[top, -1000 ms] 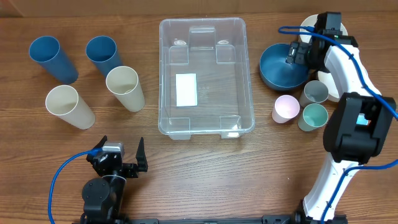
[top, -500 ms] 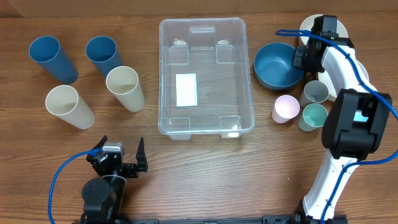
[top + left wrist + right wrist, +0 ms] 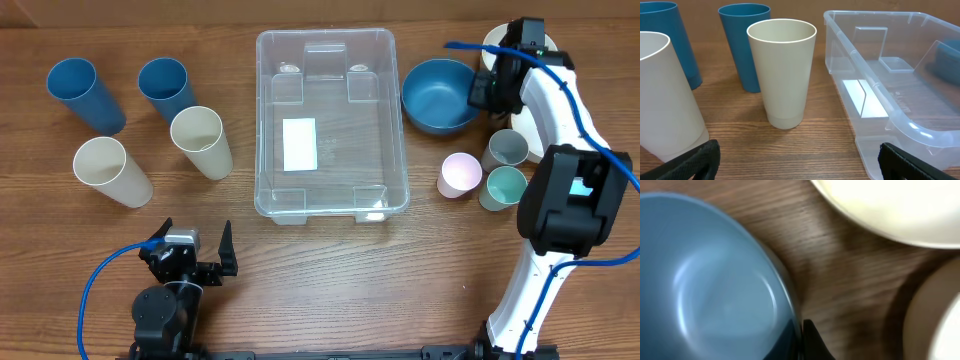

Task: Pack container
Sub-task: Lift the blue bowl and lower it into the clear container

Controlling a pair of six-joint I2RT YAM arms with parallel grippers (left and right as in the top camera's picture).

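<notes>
Blue bowl (image 3: 438,95), upper right, is clamped at its rim in the right jaws. Just left lies the container (image 3: 260,120), long axis top to bottom; left jaws gape, lower left.

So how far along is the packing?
Done: nothing; the container holds only its label. In hand: the right tool is shut on the rim of the blue bowl. Left: that bowl, two white bowls, four tall cups, three small cups; the left tool sits open.
</notes>
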